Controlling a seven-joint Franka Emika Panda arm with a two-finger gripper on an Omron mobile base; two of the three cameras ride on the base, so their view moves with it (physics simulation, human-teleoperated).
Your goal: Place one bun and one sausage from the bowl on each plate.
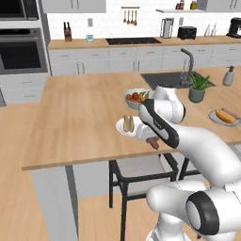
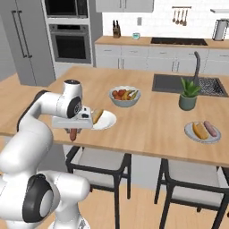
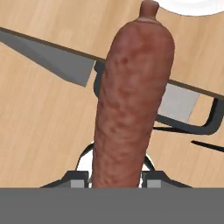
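Observation:
My gripper (image 3: 116, 179) is shut on a brown sausage (image 3: 131, 100), which points away from the hand. It hangs over the counter's front edge, beside a white plate (image 1: 120, 128) carrying a bun (image 1: 128, 123). In the right base view the gripper (image 2: 73, 130) holds the sausage (image 2: 73, 134) just left of that plate (image 2: 107, 121) and its bun (image 2: 98, 116). The plate's rim (image 3: 192, 6) shows at the top of the hand view. A second plate (image 2: 189, 133) at the right bears a bun (image 2: 200, 130) and a sausage (image 2: 210, 128). The bowl is out of the hand view.
A white fruit bowl (image 2: 125, 97) stands behind the near plate. A potted plant (image 2: 188, 96), sink and faucet (image 2: 197, 67) lie at the back right. Dark chairs (image 2: 100, 161) stand under the counter's front edge (image 2: 134, 150).

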